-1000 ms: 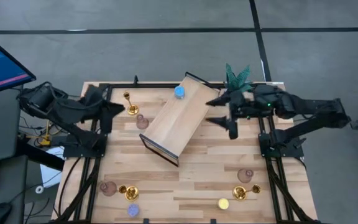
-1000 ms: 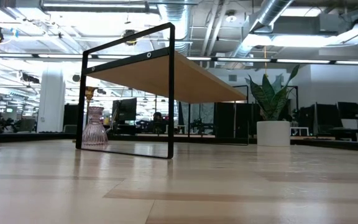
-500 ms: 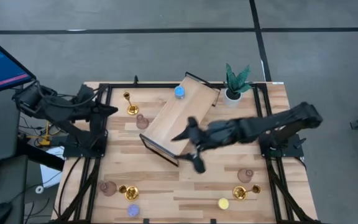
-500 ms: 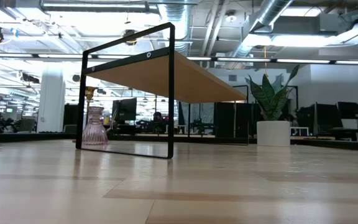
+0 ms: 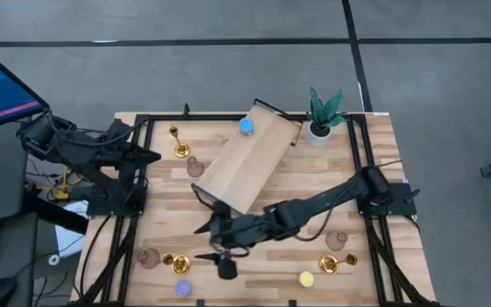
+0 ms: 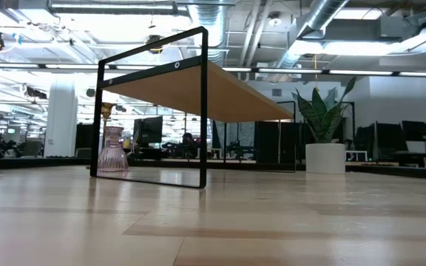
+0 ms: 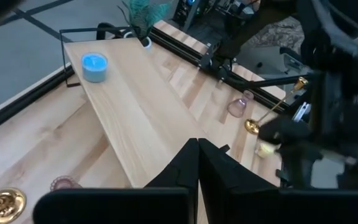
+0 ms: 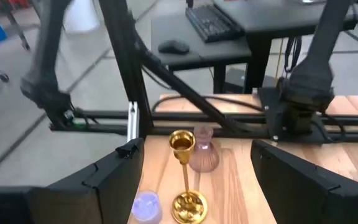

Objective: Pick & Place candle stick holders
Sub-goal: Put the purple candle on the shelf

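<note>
High view: right hand released nr gold holder; left hand clenched

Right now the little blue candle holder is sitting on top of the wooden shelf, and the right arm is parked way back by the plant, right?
Not quite. The blue candle holder does sit on the wooden shelf, but the right gripper isn't by the plant. The high view shows it stretched across the table toward the gold holder near the front left corner.

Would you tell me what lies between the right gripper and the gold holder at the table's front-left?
Only bare table: the high view shows the open right gripper beside the gold holder.
</note>
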`<state>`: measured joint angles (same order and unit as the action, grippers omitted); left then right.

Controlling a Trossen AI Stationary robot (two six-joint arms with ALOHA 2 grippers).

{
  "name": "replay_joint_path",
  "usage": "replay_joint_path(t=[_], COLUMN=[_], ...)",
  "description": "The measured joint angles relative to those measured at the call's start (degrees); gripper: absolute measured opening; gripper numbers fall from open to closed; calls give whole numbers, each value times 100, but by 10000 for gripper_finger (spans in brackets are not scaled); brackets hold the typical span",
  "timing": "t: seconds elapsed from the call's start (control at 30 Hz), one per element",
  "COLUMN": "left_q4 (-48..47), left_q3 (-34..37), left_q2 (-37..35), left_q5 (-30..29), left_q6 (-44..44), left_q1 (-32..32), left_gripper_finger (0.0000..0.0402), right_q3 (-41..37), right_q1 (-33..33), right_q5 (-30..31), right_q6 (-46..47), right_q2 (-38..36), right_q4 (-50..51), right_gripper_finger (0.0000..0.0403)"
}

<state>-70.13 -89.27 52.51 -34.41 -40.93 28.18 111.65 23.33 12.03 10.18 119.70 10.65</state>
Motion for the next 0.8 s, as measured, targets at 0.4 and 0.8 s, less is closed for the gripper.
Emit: replay_joint_path(t=[0.4,0.8], left_q4=[70,79], left_q3=[0,0], left_q2=[0,2], left_q5=[-24,-24], left_q6=[20,20], left_q1=[0,0], left_gripper_finger=[7,10], right_q3=[409,381], right_q1=[-25,20], right_q5=[-613,-582], right_q6=[-375,-312], right_q2=[766,1386], right_q4=[-23,-84], right_gripper_finger=[286,286])
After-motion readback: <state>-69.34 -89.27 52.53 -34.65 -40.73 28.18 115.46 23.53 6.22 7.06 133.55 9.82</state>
